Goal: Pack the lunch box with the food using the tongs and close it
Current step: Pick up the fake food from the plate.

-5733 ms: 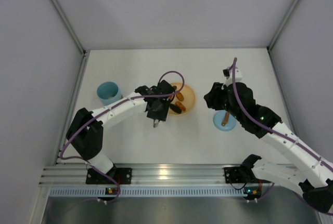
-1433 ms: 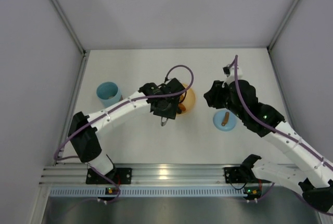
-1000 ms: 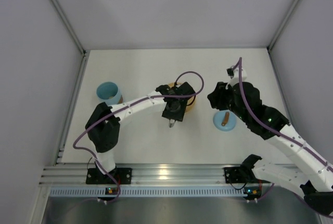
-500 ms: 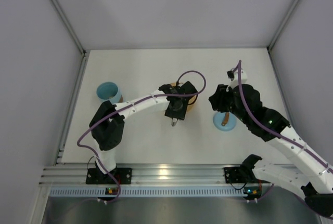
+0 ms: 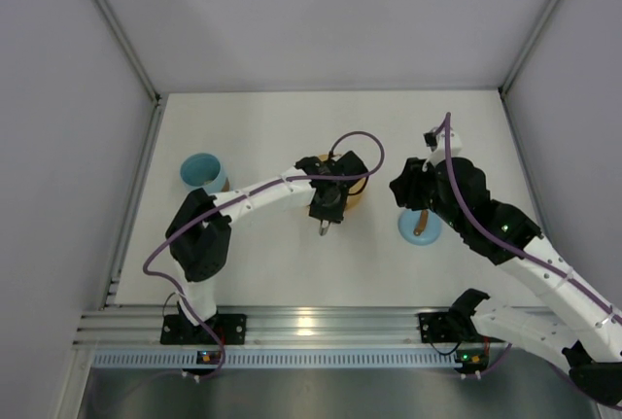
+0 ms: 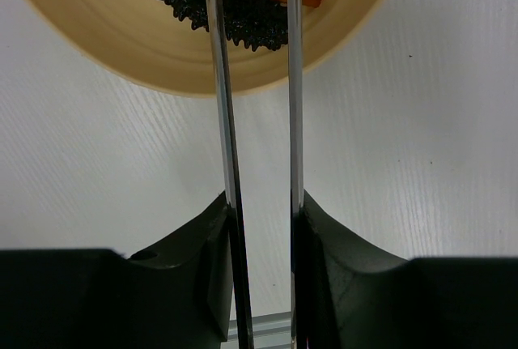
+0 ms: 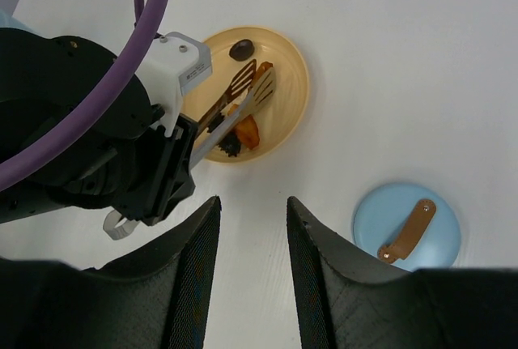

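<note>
Bright metal, dull plastic
The tongs (image 6: pixel 228 163) are polished metal; plate (image 6: pixel 105 49) smooth satin plastic; dark food (image 6: pixel 251 25) rough, bristly; table (image 6: pixel 421 146) matt, finely grained.

Layout, top view:
1. table (image 5: pixel 253 127): bears all items.
2. plate (image 5: pixel 356 192): near the table's middle.
3. tub (image 5: pixel 202 172): at 9 o'clock from the plate, well apart.
4. lid (image 5: pixel 420 226): at 4 o'clock from the plate, near, not touching.
5. tongs (image 7: pixel 261 86): cross the plate's 7 o'clock rim, tips over its middle.
6. food (image 7: pixel 248 132): on the plate. Two touching pieces lie at 6 o'clock under the tong arms, a lone piece (image 7: pixel 241 49) at 12 o'clock.
</note>
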